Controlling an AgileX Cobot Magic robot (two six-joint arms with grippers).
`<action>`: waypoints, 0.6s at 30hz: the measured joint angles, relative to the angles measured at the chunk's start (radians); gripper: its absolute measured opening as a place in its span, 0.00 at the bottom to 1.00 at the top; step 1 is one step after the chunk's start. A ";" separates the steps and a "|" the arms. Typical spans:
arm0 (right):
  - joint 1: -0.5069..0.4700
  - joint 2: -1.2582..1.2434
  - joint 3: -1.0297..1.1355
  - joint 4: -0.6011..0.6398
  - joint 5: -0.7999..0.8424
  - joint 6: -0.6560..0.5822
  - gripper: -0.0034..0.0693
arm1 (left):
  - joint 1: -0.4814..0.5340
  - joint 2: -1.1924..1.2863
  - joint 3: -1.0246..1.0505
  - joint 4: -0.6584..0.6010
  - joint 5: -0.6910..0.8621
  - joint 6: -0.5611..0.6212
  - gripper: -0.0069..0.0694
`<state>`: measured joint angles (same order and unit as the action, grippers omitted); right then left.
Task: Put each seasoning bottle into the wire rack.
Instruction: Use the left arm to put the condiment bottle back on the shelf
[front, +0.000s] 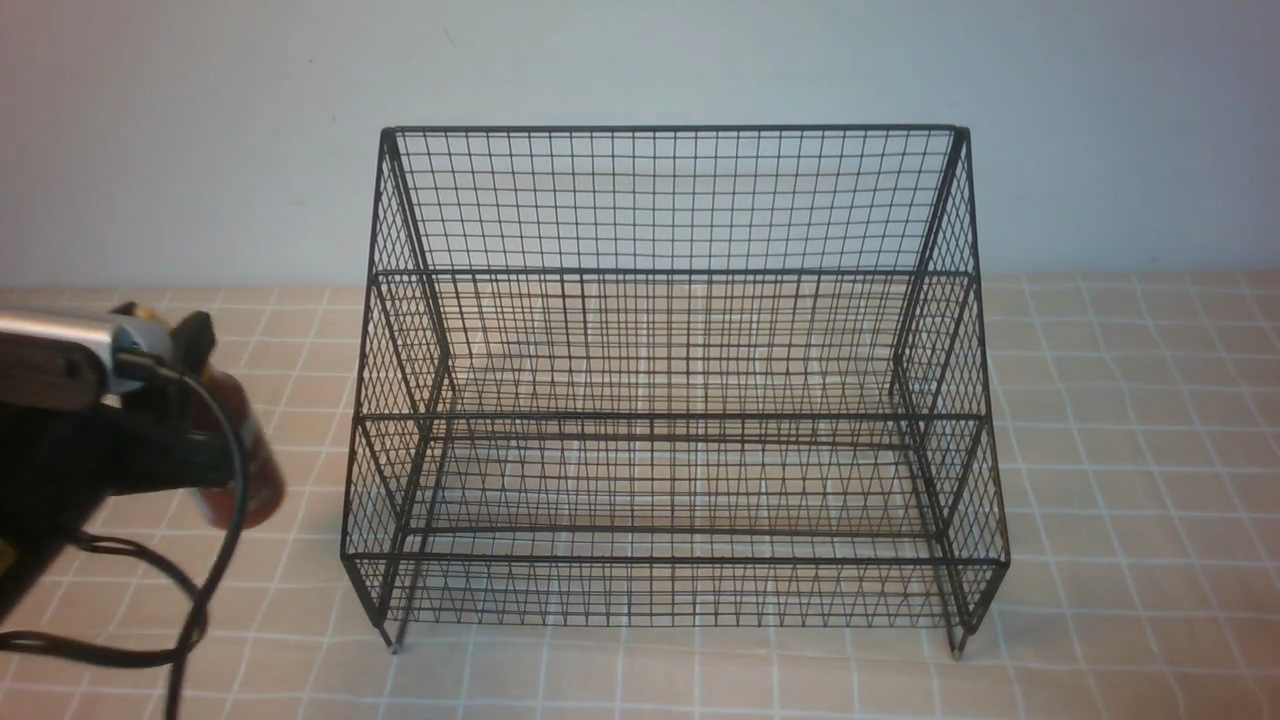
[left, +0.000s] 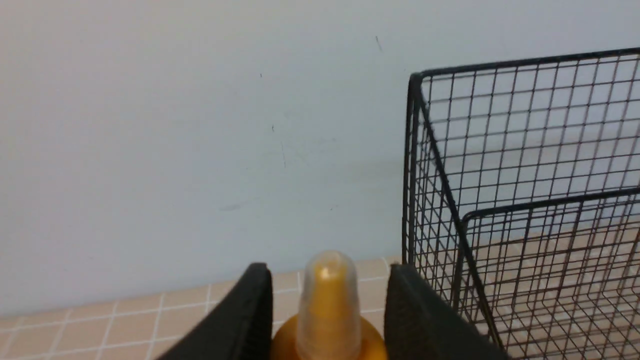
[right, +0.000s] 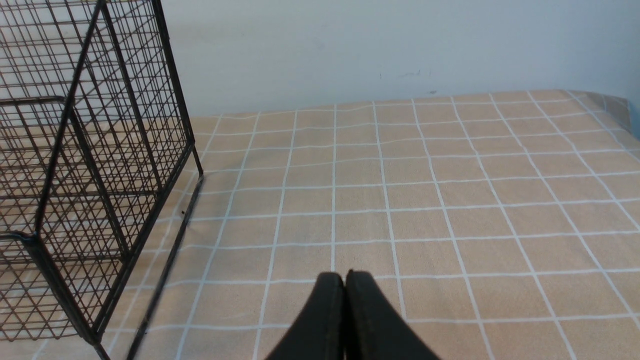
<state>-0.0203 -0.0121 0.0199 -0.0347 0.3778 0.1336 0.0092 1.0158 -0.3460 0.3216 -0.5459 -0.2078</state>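
- The bottle (front: 262, 470) is tilted, in my left pincer (left: 330, 305), near the worktop's (front: 1130, 600) left edge, beside the rack (front: 675, 417).
- I judge it light, smooth, slightly squeezable; I'd grip below the cap.
- My left wrist view shows its pale nozzle; the front view shows its red body.
- Only the right wrist view shows my right pincer (right: 348, 280), tips together.

Along the table's (front: 1130, 480) right edge, a wide strip beside the rack (front: 670, 416) lies open. Toward the left edge, the bottle (front: 262, 470) and left gripper (front: 200, 400) crowd the approach. The rack's slanted mesh sides block entry sideways; its tiers are empty, open from above and in front.
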 joint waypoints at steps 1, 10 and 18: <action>0.000 0.000 0.000 0.000 0.000 0.000 0.03 | -0.007 -0.074 -0.021 0.039 0.099 -0.039 0.43; 0.000 0.000 0.000 0.000 0.000 0.000 0.03 | -0.155 -0.371 -0.111 0.381 0.235 -0.469 0.43; 0.000 0.000 0.000 0.000 0.000 0.000 0.03 | -0.234 -0.250 -0.113 0.565 0.168 -0.694 0.43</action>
<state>-0.0203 -0.0121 0.0199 -0.0347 0.3778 0.1336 -0.2251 0.7657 -0.4593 0.8866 -0.3775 -0.9014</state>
